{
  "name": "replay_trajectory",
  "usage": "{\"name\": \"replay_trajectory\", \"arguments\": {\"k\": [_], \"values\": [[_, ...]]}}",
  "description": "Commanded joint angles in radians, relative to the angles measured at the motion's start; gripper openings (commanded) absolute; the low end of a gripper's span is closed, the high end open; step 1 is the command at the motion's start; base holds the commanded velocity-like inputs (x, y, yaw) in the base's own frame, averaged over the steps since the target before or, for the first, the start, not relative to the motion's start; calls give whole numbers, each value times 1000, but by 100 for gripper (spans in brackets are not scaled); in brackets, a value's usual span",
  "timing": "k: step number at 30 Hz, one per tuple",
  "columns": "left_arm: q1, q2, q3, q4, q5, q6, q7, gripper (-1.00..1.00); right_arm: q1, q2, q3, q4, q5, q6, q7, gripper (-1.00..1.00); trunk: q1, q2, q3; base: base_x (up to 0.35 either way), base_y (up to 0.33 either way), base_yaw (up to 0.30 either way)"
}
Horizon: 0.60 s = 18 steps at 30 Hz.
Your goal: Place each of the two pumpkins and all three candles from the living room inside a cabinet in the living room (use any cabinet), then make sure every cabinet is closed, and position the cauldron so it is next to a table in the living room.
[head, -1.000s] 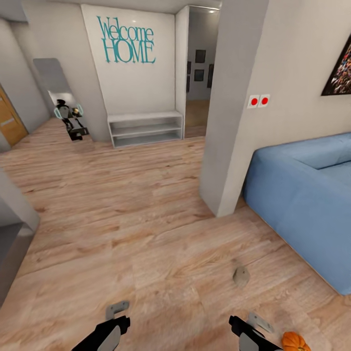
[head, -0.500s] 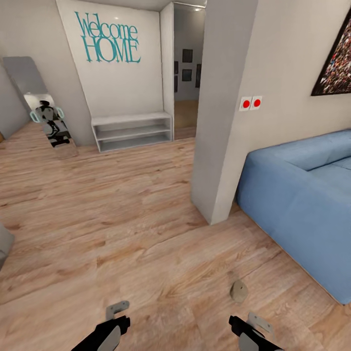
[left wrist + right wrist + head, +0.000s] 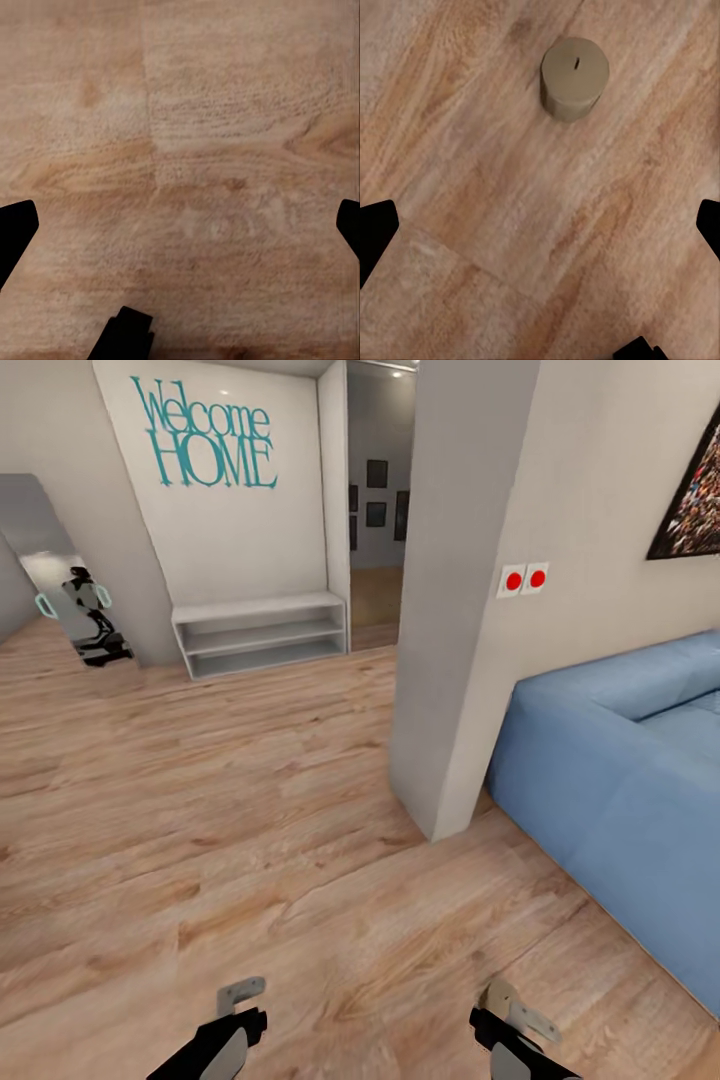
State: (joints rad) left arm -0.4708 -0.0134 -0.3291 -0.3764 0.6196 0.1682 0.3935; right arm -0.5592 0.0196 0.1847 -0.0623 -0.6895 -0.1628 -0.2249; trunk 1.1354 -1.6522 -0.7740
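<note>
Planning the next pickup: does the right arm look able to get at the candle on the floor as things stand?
Probably yes. The candle stands upright on bare wood floor ahead of the open right gripper, with nothing between them, though the arm must still come down to it.

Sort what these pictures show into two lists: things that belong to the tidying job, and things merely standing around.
Belongs to the job:
candle, standing upright on the wood floor beneath the right gripper

Just standing around:
blue sofa
white open shelving
Welcome HOME lettering
leaning mirror
framed picture
two red wall buttons
</note>
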Motion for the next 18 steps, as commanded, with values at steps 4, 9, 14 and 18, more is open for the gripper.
{"name": "replay_trajectory", "arguments": {"k": [4, 9, 14, 18], "values": [[0, 1, -8, -2, 6, 4, 8, 100, -1, 0, 9, 1, -8, -4, -4, 100, 1, 0, -1, 340, -4, -238], [0, 1, -8, -2, 6, 4, 8, 100, -1, -1, 9, 1, -6, -6, -4, 100, 1, 0, -1, 309, -113, -56], [0, 1, -8, -2, 6, 4, 8, 100, -1, -1, 9, 1, -5, -6, -4, 100, 1, 0, -1, 278, -166, -5], [0, 1, -8, -2, 6, 4, 8, 100, -1, -1, 10, 2, -5, -6, -4, 100, 1, 0, -1, 272, -169, -1]]}}
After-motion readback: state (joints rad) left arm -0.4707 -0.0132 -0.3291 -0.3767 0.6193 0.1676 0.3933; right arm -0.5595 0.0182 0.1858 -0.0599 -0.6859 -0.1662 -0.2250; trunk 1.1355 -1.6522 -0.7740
